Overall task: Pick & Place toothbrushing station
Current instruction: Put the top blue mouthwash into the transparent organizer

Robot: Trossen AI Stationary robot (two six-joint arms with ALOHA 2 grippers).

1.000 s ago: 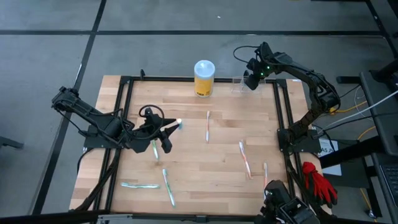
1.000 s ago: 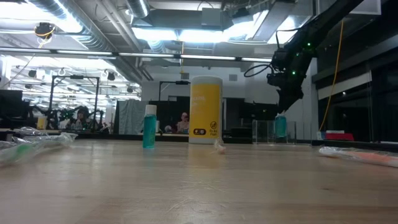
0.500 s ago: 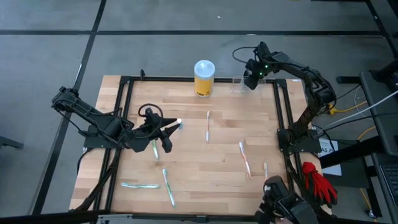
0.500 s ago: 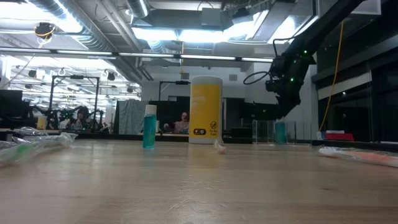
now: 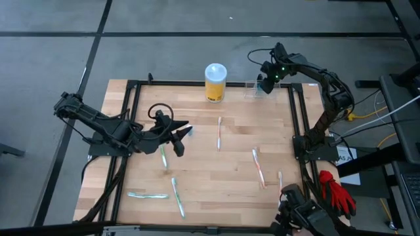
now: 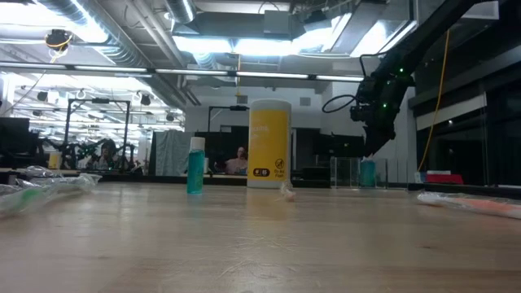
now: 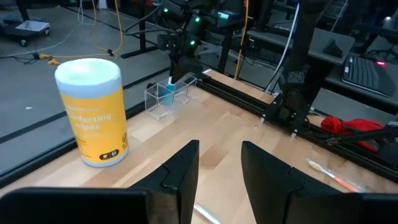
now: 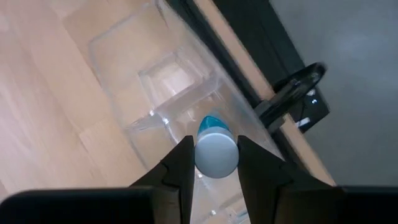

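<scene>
The toothbrushing station is a low, see-through box at the table's far right edge, also in the low view and the left wrist view. My right gripper is over it, shut on a small teal bottle with a white cap that stands inside one compartment. My left gripper hovers high over the table's left middle, open, with nothing between its fingers. A second teal bottle stands on the table in the low view. My right gripper pinches the bottle's white cap between its two fingers, one on each side. The fingers come steeply from above, slanting down. The teal body hangs nearly upright below them inside the clear holder; whether its base rests on the floor cannot be told.
A yellow canister with a white lid stands at the far edge, left of the holder. Several toothbrushes lie on the wood. A black frame rail runs along the table's right side.
My right gripper has sunk a little with the teal bottle, which sits lower in the clear holder than a second ago. Its fingers have stayed shut on the cap.
</scene>
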